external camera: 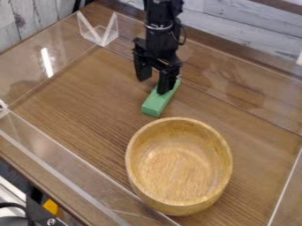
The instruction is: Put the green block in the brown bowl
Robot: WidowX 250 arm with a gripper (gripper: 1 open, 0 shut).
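Observation:
The green block (156, 101) lies flat on the wooden table, a bright green bar angled slightly, just beyond the brown bowl. My black gripper (154, 78) hangs over the block's far end with its fingers open, one over the block and the other off to its left. Nothing is held. The brown bowl (179, 165) sits in front, round, light wood with a thick rim, and it holds nothing.
Clear plastic walls (71, 168) fence the table on the left, front and right. A clear folded stand (99, 28) sits at the back left. A black device with an orange part (35, 208) shows at the bottom left corner.

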